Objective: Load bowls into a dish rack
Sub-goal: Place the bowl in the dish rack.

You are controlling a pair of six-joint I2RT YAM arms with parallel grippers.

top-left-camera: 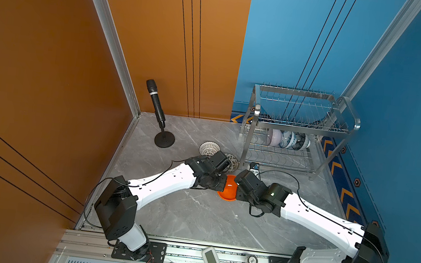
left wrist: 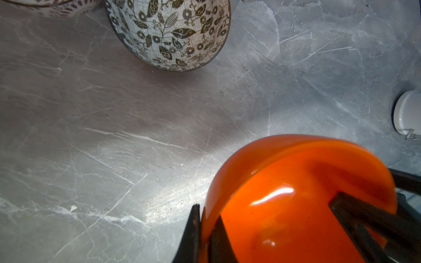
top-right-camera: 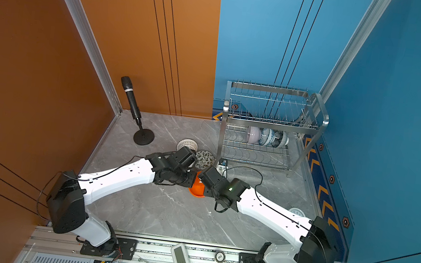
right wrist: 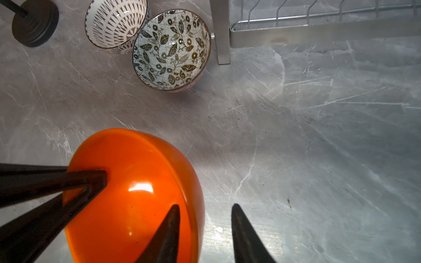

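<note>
The orange bowl [top-left-camera: 228,193] [top-right-camera: 196,190] hangs tilted just above the table between both arms. My left gripper [left wrist: 206,214] is shut on its rim, one finger inside and one outside. My right gripper [right wrist: 205,206] is open and straddles the opposite rim of the orange bowl [right wrist: 136,193]; the outer finger stands apart from the wall. The leaf-patterned bowl [right wrist: 170,50] and the lattice-patterned bowl [right wrist: 116,22] sit on the table beside the dish rack [top-left-camera: 300,126]. On the rack's lower tier stand a lilac bowl [top-left-camera: 274,137], a blue-and-white bowl [top-left-camera: 288,140] and a dark bowl [top-left-camera: 303,142].
A black microphone on a round stand [top-left-camera: 164,139] is at the back left. The rack's flat metal leg [right wrist: 222,34] stands close to the leaf-patterned bowl. A small white round object [left wrist: 407,113] lies on the table. Orange and blue walls close in the sides.
</note>
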